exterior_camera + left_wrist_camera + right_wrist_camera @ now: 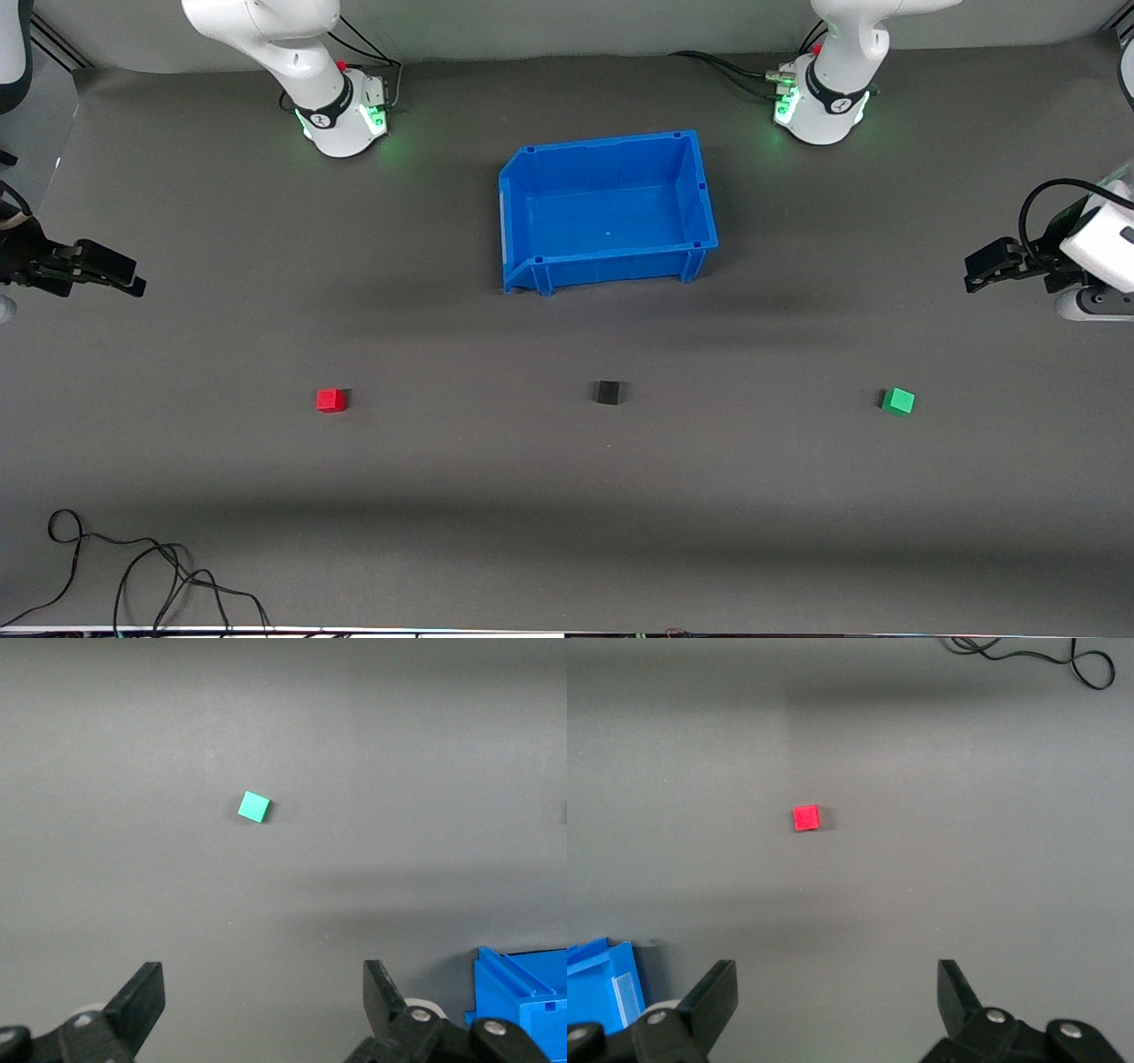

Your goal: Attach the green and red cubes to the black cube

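Observation:
Three small cubes lie in a row on the grey table. The black cube (609,392) is in the middle. The red cube (331,400) lies toward the right arm's end; it also shows in the right wrist view (805,818). The green cube (897,401) lies toward the left arm's end; it also shows in the left wrist view (254,806). My left gripper (974,273) is open and empty, up in the air at its end of the table. My right gripper (135,276) is open and empty, up in the air at its own end.
An empty blue bin (608,213) stands between the arm bases, farther from the front camera than the black cube. Loose black cables (133,576) lie at the table's near edge toward the right arm's end.

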Controlling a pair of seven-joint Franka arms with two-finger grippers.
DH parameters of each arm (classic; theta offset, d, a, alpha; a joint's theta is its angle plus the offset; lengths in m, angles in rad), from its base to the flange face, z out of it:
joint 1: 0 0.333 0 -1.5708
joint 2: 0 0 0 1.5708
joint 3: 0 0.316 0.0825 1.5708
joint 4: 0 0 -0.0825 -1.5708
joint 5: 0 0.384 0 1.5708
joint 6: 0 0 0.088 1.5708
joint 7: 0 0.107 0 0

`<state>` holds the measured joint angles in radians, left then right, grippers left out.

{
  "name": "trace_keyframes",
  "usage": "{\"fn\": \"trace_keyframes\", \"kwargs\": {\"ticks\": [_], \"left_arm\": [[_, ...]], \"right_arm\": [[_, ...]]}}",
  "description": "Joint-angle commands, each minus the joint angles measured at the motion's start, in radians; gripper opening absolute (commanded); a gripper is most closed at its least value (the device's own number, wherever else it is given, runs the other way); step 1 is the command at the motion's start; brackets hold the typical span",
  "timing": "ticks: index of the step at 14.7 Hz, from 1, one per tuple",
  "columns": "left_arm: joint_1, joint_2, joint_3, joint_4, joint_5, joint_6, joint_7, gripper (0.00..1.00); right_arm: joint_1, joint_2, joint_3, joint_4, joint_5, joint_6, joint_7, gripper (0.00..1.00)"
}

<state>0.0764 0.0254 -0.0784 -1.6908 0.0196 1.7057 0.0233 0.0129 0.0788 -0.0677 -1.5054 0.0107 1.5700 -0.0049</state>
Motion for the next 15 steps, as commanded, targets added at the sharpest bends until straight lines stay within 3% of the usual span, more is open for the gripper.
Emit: {"fn": "trace_keyframes", "kwargs": {"ticks": [1, 10, 15], "left_arm": [[-0.010, -0.016, 0.009, -0.010, 0.008, -0.003, 0.018, 0.99], [-0.009, 0.002, 0.011, -0.015, 0.007, 0.017, 0.000, 0.99], [-0.001, 0.094, 0.011, -0.016, 0.005, 0.017, -0.239, 1.00]], "right_arm": [[0.015, -0.027, -0.014, -0.018, -0.002, -0.005, -0.006, 1.00], [0.013, -0.025, -0.014, -0.015, 0.031, -0.004, 0.038, 1.00], [0.010, -0.008, -0.012, 0.019, 0.041, -0.002, 0.536, 1.00]]}}
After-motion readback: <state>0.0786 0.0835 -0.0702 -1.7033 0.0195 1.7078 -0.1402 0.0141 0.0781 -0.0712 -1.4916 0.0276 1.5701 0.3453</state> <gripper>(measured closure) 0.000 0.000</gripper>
